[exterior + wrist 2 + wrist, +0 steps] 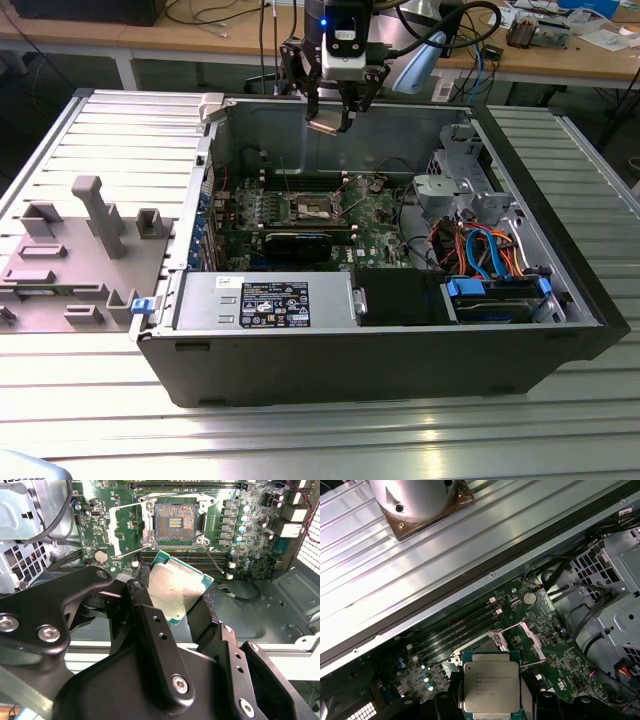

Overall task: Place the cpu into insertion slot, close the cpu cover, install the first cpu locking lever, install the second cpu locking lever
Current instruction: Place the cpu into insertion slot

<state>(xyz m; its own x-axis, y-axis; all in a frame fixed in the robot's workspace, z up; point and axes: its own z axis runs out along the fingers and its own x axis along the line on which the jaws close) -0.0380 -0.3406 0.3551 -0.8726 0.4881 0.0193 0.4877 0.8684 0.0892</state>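
My gripper (335, 118) clasps the cpu (176, 587) by two edges, hovering above the open computer case (350, 372). Below, the insertion slot (175, 524) lies bare, its cover (534, 641) apparently swung aside.

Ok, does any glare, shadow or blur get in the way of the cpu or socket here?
Exterior view: glare streaks the ribbed table; the insertion slot lies dim inside the case. Second wrist view: the cpu, held in the gripper, shows a soft sheen; the slot is sharp and evenly lit. First wrist view: strong table glare, cpu crisp.
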